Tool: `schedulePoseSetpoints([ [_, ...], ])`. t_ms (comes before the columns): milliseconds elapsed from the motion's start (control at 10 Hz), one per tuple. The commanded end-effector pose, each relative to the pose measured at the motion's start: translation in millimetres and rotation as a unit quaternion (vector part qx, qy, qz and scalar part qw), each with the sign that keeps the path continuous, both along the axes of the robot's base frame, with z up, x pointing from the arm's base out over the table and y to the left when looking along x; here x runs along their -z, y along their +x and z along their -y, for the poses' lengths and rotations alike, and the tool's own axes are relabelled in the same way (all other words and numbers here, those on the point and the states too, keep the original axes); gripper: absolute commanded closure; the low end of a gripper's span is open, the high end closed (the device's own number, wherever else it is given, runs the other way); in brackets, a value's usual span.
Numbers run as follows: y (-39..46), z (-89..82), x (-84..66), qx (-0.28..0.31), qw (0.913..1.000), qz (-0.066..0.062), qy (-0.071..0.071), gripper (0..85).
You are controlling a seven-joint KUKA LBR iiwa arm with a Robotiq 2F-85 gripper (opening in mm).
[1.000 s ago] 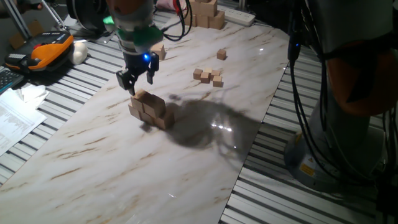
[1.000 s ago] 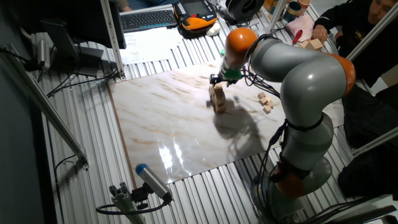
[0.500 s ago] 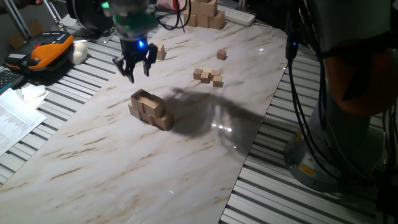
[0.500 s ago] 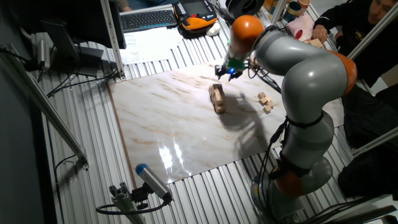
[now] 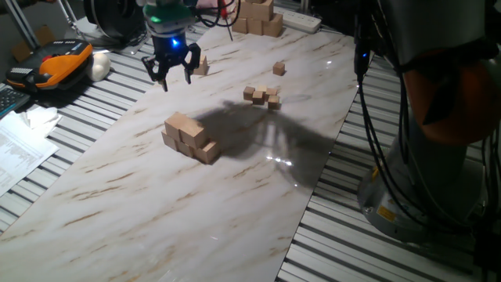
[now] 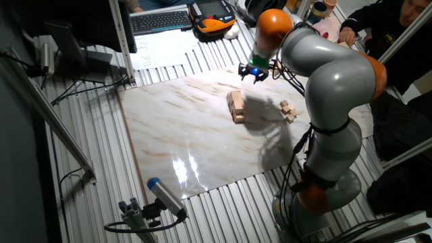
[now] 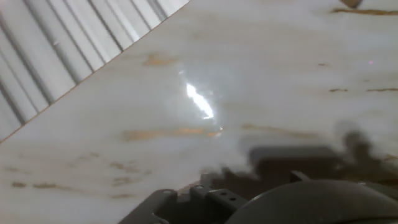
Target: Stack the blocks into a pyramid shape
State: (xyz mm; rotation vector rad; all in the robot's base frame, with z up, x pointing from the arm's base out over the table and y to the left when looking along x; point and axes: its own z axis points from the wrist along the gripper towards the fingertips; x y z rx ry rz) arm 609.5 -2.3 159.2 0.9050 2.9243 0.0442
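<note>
Tan wooden blocks (image 5: pixel 189 137) stacked pyramid-like, 2 tiers visible.

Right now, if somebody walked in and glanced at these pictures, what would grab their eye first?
Probably the big grey and orange robot arm reaching over the marble table, its gripper open, empty and lit blue above the table's far edge. Next would be the stack of wooden blocks in the middle of the table, apart from the gripper. A few much smaller cubes lie scattered beyond it.
</note>
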Motion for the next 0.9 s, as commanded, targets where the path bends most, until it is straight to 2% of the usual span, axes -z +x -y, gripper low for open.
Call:
schedulePoseSetpoints([
  [0, 4.4, 12.5, 2.9, 0.004, 1.0000, -0.002, 0.000, 17.0],
  [200, 10.0, 32.8, 5.8, 0.003, 0.9999, -0.002, 0.010, 17.0],
  [500, 11.8, 44.4, 6.1, 0.002, 1.0000, 0.000, 0.002, 17.0],
  [600, 12.1, 43.2, 7.0, -0.011, 0.9999, 0.001, 0.001, 34.0],
  [700, 12.1, 43.2, 7.0, -0.016, 0.9998, 0.000, 0.009, 34.0],
  [800, 12.1, 43.2, 7.0, -0.014, 0.9998, -0.004, 0.010, 51.0],
])
